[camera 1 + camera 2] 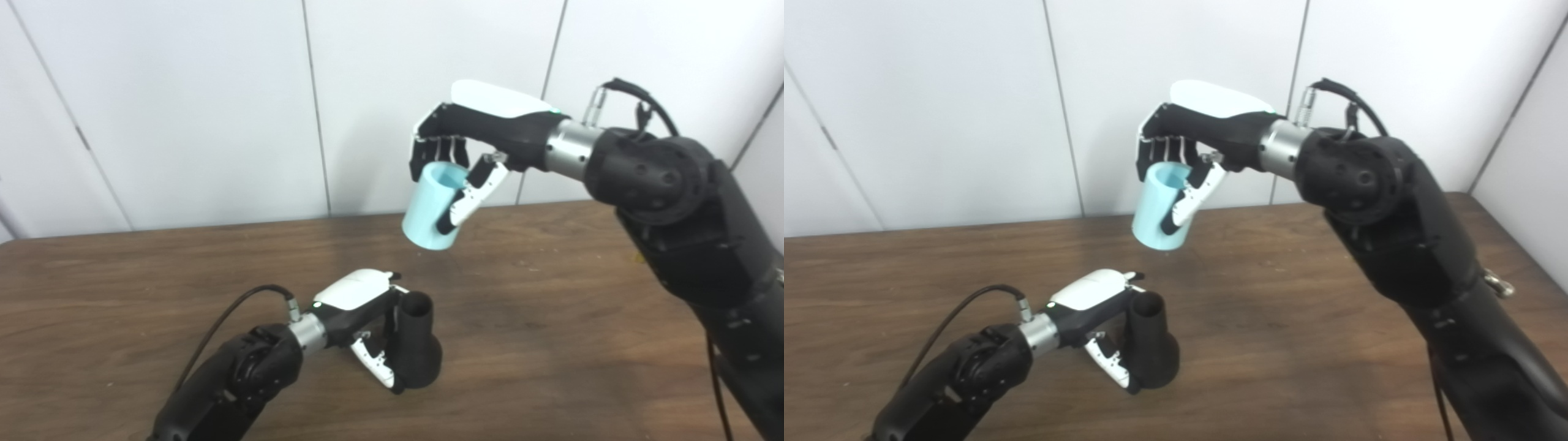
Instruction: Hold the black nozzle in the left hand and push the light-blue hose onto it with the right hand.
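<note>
The black nozzle [417, 343] stands upright on the wooden table [551, 318], narrow end up and flared base down. My left hand [361, 312] is wrapped around it from the left, thumb along its front. High above and slightly to the right, my right hand [474, 138] holds the light-blue hose [432, 205], a short open tube tilted with its lower end toward the nozzle. Fingers curl over the tube's upper rim and the thumb presses its side. A clear gap separates hose and nozzle. The same nozzle [1150, 343] and hose [1160, 205] show in the right eye view.
White wall panels [214, 92] rise just behind the table's far edge. A black cable [226, 318] loops from my left wrist over the tabletop. My bulky right arm [686, 233] crosses the right side of the table.
</note>
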{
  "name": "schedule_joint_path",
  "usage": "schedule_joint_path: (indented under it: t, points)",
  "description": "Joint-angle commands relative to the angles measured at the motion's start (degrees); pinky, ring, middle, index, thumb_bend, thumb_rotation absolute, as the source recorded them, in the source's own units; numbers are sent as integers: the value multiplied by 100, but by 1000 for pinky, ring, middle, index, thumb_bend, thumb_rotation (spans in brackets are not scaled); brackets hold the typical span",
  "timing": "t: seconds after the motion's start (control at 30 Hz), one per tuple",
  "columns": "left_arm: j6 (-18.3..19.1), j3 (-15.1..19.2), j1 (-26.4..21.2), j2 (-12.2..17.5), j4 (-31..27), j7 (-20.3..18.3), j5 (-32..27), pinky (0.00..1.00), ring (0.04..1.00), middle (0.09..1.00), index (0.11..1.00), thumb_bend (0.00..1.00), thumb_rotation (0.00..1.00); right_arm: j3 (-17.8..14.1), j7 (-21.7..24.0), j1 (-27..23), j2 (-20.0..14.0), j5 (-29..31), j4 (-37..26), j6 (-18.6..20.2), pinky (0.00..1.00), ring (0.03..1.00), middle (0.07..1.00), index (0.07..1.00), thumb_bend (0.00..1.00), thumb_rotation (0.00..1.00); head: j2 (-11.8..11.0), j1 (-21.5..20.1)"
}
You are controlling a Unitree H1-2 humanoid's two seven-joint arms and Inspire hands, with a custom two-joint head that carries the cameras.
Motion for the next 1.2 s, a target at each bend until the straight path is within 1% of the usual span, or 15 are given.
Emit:
schedule_joint_path:
  t: [0.0, 0.17, 0.4, 0.53, 0.67, 0.73, 0.83, 1.17]
  points:
    - [359, -255, 115, 107, 309, -407, 573, 1000, 580, 496, 476, 525, 0, -169, -37, -324, -92, 238, -244, -217, 370, 462, 481, 468, 502, 0, 29, 67]
    - [363, -297, 62, 84, 345, -349, 625, 1000, 580, 500, 473, 525, 0, -213, -86, -254, -75, 625, -245, -558, 365, 452, 483, 474, 502, 0, 73, 165]
    - [438, -287, 53, 52, 313, -394, 580, 1000, 593, 505, 470, 525, 0, -198, -114, -139, -67, 818, -238, -763, 352, 444, 488, 484, 501, 0, 119, 244]
    - [478, -273, 59, 47, 280, -444, 541, 1000, 594, 505, 470, 524, 0, -154, -87, -68, -66, 838, -191, -711, 352, 444, 487, 486, 501, 0, 132, 252]
    - [484, -275, 52, 51, 286, -461, 541, 1000, 594, 507, 469, 524, 0, -44, -20, -3, -102, 716, -277, -565, 376, 441, 485, 479, 502, 0, 132, 252]
    - [507, -279, 65, 55, 246, -469, 553, 1000, 594, 507, 469, 524, 0, 19, 27, 1, -125, 658, -308, -481, 392, 440, 488, 475, 503, 0, 168, 266]
    - [544, -286, 83, 55, 199, -476, 564, 1000, 594, 507, 469, 524, 0, 97, 63, -11, -142, 570, -321, -388, 391, 440, 489, 475, 503, 0, 178, 270]
    - [610, -305, 117, 58, 111, -466, 613, 1000, 594, 509, 468, 524, 0, 252, 160, -60, -160, 323, -224, -309, 380, 447, 479, 479, 503, 0, 225, 294]
